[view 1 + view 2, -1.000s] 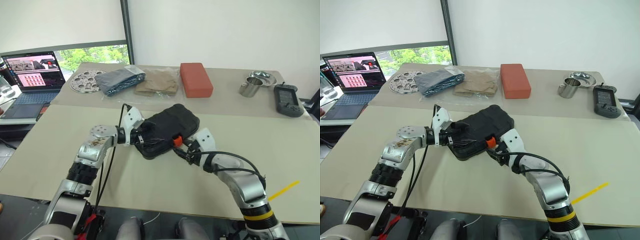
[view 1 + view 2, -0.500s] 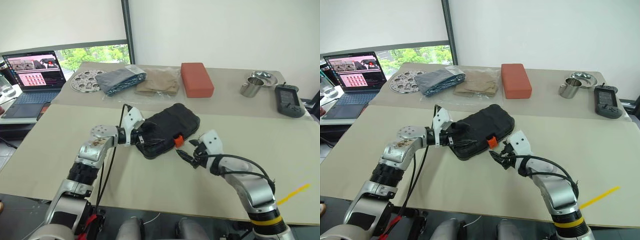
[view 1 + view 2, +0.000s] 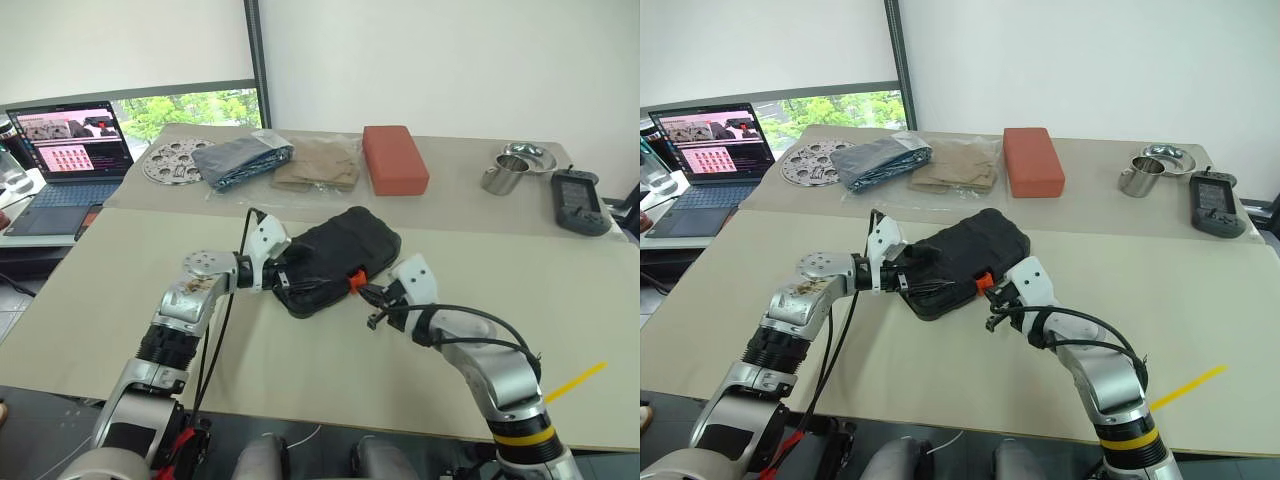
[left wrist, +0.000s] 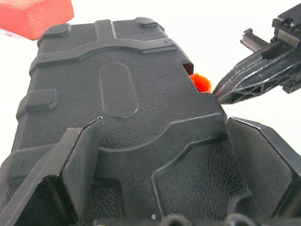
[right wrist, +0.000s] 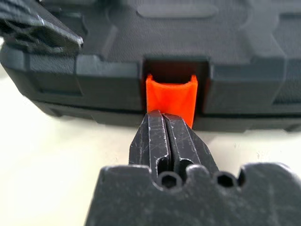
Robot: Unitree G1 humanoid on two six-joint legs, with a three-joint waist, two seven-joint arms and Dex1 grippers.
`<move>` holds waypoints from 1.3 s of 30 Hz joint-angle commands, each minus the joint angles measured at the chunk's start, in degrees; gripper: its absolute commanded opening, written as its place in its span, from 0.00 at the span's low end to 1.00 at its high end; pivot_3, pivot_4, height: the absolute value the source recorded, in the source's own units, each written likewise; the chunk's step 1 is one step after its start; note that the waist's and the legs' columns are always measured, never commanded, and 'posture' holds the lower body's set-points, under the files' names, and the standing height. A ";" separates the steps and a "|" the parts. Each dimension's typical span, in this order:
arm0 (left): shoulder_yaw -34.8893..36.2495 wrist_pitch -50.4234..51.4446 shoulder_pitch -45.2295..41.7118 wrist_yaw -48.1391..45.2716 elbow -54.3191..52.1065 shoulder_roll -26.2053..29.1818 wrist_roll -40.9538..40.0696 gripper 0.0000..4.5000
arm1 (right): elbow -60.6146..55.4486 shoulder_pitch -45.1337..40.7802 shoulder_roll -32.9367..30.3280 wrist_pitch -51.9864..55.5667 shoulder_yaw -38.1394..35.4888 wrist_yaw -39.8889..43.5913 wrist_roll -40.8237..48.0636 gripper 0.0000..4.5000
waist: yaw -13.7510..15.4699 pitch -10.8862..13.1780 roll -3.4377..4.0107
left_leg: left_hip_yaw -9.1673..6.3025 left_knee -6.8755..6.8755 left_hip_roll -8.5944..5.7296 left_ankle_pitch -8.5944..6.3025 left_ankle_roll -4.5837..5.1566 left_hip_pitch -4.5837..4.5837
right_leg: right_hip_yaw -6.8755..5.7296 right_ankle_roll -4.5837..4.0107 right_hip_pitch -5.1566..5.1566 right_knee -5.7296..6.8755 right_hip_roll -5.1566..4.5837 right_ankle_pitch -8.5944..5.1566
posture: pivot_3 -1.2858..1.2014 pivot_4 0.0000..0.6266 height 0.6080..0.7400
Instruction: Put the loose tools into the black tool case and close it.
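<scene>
Two claws work one closed case. The right claw (image 5: 165,129), fingers pressed together and holding nothing, noses its tip against the orange latch (image 5: 170,96) at the front edge of the black tool case (image 3: 335,255), apparently to push the catch home and lock the lid. The left claw (image 3: 283,278), fingers spread wide, straddles the case's near-left end, seemingly bracing it so the push on the latch does not slide it along the tabletop (image 3: 120,300). The lid lies flat on its base, so any tools inside are hidden, and no loose ones lie nearby. The case sits angled, well in from every edge, with bare surface on the near side and to the right for either arm to back away. Farther off, well apart from the case, stand a red-orange block (image 3: 394,158), folded cloths in clear bags (image 3: 280,162) and a metal cup (image 3: 498,175).
</scene>
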 commanded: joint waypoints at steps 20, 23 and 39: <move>-0.19 -0.48 -0.15 -0.61 1.25 -1.07 1.06 1.00 | 6.62 -3.75 2.53 -5.55 1.93 0.34 -2.95 0.01 | -0.44 0.01 0.00 | -0.02 -0.05 0.02 0.06 0.10 0.07 | 0.06 -0.01 0.00 0.06 0.03 0.00 | 0.52 0.24 1.00; -0.14 -0.55 -0.09 -0.61 1.20 -1.15 1.13 1.00 | 7.76 -4.44 2.94 -6.09 2.19 0.41 -3.13 0.01 | -0.54 0.01 0.00 | -0.02 -0.06 0.03 0.06 0.10 0.09 | 0.09 -0.01 0.00 0.08 0.05 0.00 | 0.52 0.24 1.00; 0.03 -0.59 -0.01 -0.71 1.29 -1.23 1.31 1.00 | 10.07 -8.09 5.59 -7.31 1.09 0.01 -3.69 0.01 | -0.47 0.07 0.01 | -0.03 -0.11 0.06 0.07 0.10 0.03 | 0.11 -0.02 -0.07 0.06 0.06 0.01 | 0.52 0.24 1.00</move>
